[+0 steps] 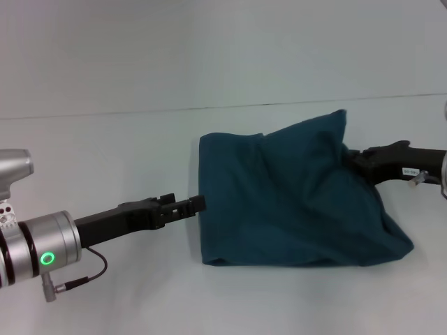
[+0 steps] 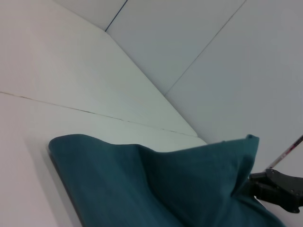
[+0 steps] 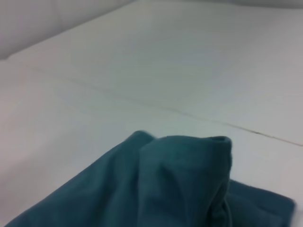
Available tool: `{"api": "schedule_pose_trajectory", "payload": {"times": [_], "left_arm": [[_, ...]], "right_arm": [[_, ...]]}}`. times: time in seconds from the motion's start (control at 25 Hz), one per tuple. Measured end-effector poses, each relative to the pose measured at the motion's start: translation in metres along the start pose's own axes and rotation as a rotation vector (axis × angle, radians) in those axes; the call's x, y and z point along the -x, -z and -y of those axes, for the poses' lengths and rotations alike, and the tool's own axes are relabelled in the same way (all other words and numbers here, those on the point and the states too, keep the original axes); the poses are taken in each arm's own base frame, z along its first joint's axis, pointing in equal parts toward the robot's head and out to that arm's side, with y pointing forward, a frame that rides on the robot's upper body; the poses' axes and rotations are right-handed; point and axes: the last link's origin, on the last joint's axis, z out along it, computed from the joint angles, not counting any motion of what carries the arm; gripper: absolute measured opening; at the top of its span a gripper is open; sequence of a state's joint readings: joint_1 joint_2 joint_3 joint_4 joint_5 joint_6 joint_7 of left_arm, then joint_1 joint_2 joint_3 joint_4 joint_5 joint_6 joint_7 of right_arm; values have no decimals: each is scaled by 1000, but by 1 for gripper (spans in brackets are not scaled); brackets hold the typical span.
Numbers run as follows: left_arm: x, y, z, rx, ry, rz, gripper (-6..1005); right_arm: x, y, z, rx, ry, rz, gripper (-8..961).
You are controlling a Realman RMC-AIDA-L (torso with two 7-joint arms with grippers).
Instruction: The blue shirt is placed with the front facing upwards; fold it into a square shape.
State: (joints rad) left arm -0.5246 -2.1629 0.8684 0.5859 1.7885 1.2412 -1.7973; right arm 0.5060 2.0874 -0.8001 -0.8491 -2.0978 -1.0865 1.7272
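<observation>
White worktop, pale wall behind. Shirt (image 1: 293,199) mid-table, partly folded, right side lifted. Right gripper (image 1: 355,162) clamped on raised edge. Left gripper (image 1: 198,204) touching shirt's left edge, open, not gripping. Fold runs leftward.

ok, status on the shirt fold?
Left gripper at shirt's left edge. Right gripper lifting the right side. Shirt bunched, not square yet. Nothing in the way.
</observation>
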Motion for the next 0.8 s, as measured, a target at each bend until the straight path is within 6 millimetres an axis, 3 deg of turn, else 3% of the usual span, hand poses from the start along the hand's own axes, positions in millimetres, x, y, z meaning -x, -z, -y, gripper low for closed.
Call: {"api": "schedule_pose_trajectory", "payload": {"times": [0.24,0.52,0.8], "left_arm": [[0,1,0,0,-1,2,934],[0,2,1,-4,-7,1,933],[-4,2,2,-11,-19,-6,932]], "right_arm": [[-7,1,10,-67,-61,34,49],[-21,11,31,-180,-227,132,286],[-8,19,33,-168,-224,202,475]]}}
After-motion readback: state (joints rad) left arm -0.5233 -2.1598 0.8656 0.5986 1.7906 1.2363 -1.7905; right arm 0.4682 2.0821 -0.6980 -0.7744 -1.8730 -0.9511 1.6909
